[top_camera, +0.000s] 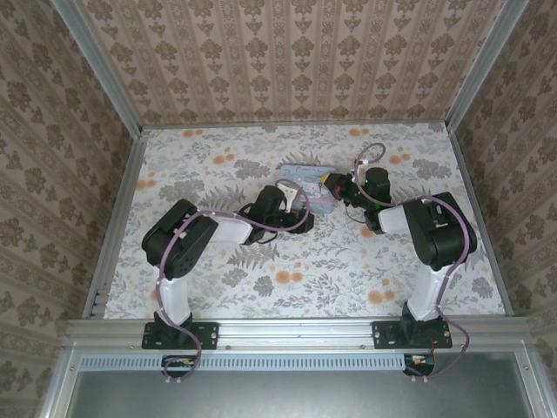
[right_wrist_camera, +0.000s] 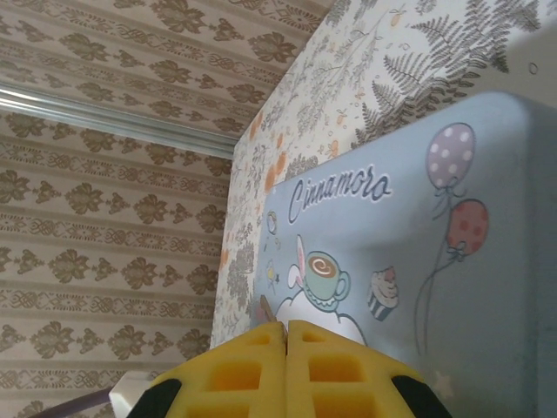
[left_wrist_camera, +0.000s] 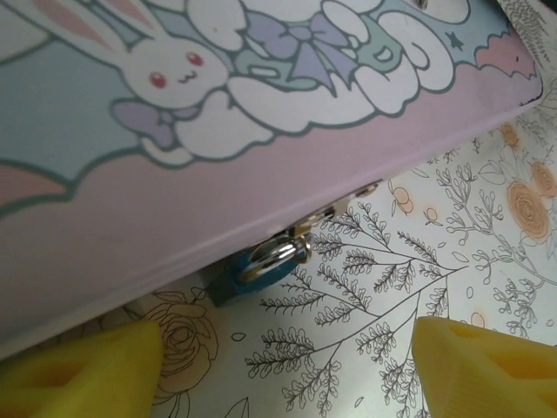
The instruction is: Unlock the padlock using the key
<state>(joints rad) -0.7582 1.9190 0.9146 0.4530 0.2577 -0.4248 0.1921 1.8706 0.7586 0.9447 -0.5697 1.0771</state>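
Observation:
The small teal padlock (left_wrist_camera: 246,279) hangs by its silver shackle (left_wrist_camera: 280,254) from the hasp at the front edge of the pale blue cartoon tin (left_wrist_camera: 174,131), and rests on the mat. My left gripper (left_wrist_camera: 283,370) is open just in front of it, one yellow finger (left_wrist_camera: 78,370) on each side, touching nothing. My right gripper (right_wrist_camera: 286,335) is shut on the key (right_wrist_camera: 267,311). Only the key's thin brownish tip pokes out above the pads, over the tin's lid (right_wrist_camera: 392,226). In the top view both grippers, left (top_camera: 294,204) and right (top_camera: 334,184), flank the tin (top_camera: 306,177).
The floral mat (top_camera: 348,270) covers the table. Wallpapered walls and metal rails (top_camera: 113,226) close in the left, right and back sides. The tin lies at mid-table, with open mat in front of it.

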